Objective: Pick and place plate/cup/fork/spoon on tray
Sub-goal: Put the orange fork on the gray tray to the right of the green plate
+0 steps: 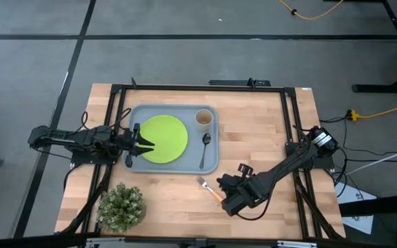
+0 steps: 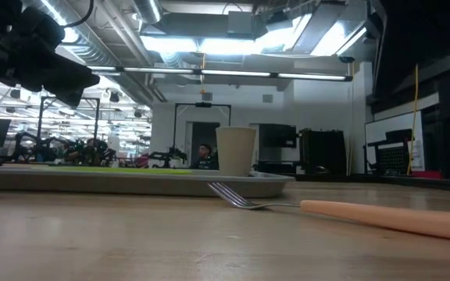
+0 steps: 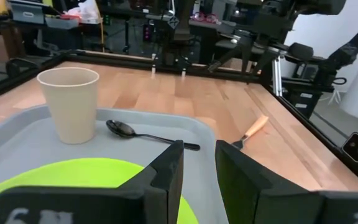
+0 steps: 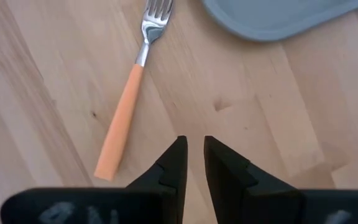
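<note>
High view showed the right pincer [image 1: 227, 183] beside the fork [image 1: 210, 189] on the bench [image 1: 267, 138], fingers narrowly apart, holding nothing. Left pincer [image 1: 145, 146] hovered over the plate [image 1: 165, 138] in the tray [image 1: 212, 162], slightly open, empty.

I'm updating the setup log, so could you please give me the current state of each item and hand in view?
plate: flat on the tray
cup: upright in a tray corner
spoon: lying on the tray beside the plate
fork: on the bare table, off the tray
left hand: over the plate, holding nothing
right hand: narrow gap, empty, beside the fork handle
</note>
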Tool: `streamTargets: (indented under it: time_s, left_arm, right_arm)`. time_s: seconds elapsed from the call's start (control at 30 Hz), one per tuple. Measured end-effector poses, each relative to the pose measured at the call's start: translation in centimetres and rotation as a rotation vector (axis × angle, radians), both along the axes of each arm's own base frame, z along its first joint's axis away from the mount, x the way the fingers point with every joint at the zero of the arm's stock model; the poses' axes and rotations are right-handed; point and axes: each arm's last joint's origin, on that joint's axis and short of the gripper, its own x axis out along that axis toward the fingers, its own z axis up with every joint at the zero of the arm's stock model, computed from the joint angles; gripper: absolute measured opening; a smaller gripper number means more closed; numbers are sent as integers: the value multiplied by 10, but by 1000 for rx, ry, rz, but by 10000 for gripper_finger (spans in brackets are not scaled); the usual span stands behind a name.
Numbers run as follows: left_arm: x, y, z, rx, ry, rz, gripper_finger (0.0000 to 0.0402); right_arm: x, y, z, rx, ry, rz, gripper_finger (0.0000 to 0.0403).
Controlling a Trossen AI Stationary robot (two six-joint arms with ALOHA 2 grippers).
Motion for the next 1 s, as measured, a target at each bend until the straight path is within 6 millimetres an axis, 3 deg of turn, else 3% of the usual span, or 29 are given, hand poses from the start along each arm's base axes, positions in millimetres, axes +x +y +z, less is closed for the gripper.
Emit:
streamTargets:
  time_s: [0.5, 0.83, 1.0]
  left_arm:
    - [0, 0, 0, 0, -2, 2, 86]
    - [0, 0, 0, 0, -3, 2, 86]
    - [0, 0, 0, 0, -3, 2, 86]
  right_arm:
    - [10, -1, 2, 13, -124, -86, 60]
    - [11, -1, 1, 147, -129, -323, 60]
    - [17, 4, -11, 173, -139, -365, 60]
